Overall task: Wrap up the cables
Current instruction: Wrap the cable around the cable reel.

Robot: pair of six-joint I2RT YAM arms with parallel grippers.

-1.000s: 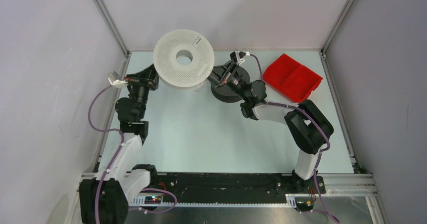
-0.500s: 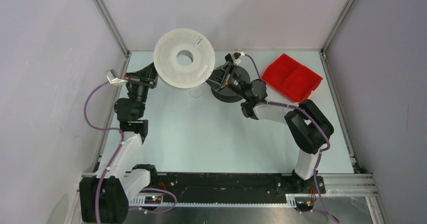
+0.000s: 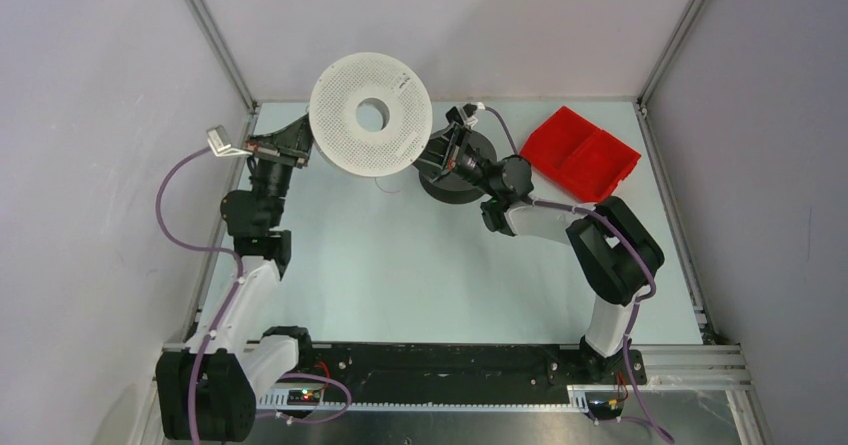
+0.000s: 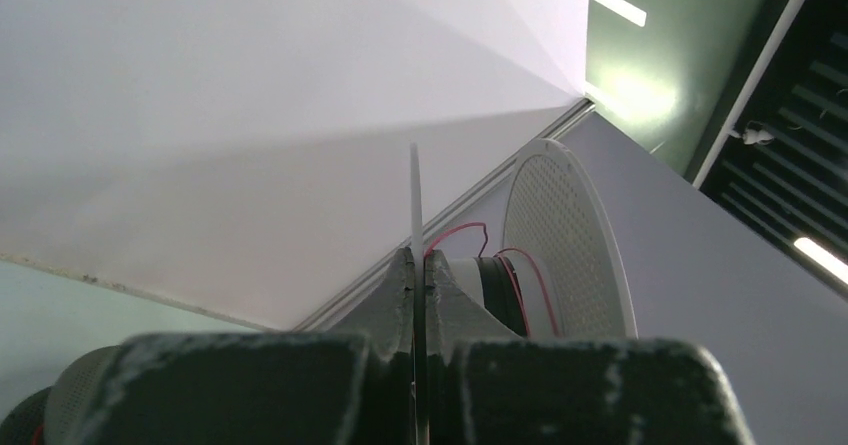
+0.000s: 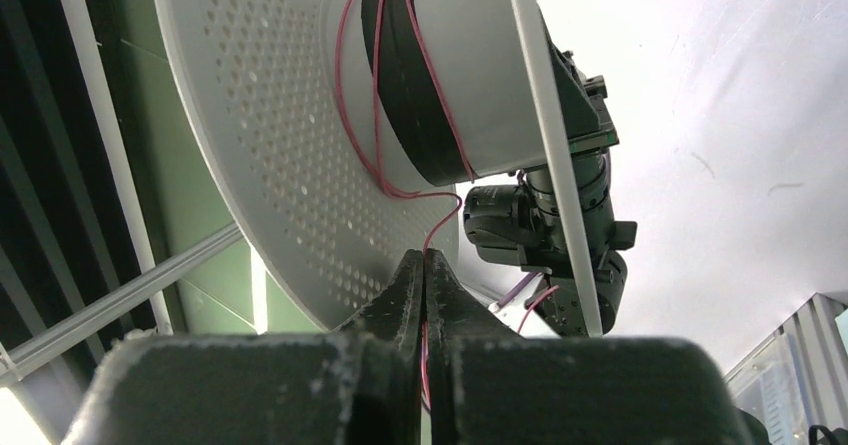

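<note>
1. Left gripper (image 4: 415, 265): the jaws are pressed together on the thin edge of one flange of the white spool (image 3: 345, 135). The spool is held raised over the far left of the table (image 3: 400, 265).
2. Right gripper (image 5: 423, 260): the jaws are pressed together, pinching the thin pink-red cable (image 5: 436, 227) just below the hub. A few turns lie on the hub, crossing a black band.
3. The step in hand appears to be laying the free strand onto the hub. Hold the strand taut between pinch and hub, with no slack loop.
4. Guide each turn between the two flanges. A strand riding over a flange edge would likely slip off.
5. Maintain a firm left pinch. The flange is thin, so the spool may pivot under cable tension.
6. The dark grey spool (image 3: 460, 180) lies flat on the table beneath the right arm. Its cable cannot be made out.
7. The red tray (image 3: 560, 155) stands at the far right, close to the dark grey spool and well apart from the white one. It has two compartments, and nothing shows in either.
</note>
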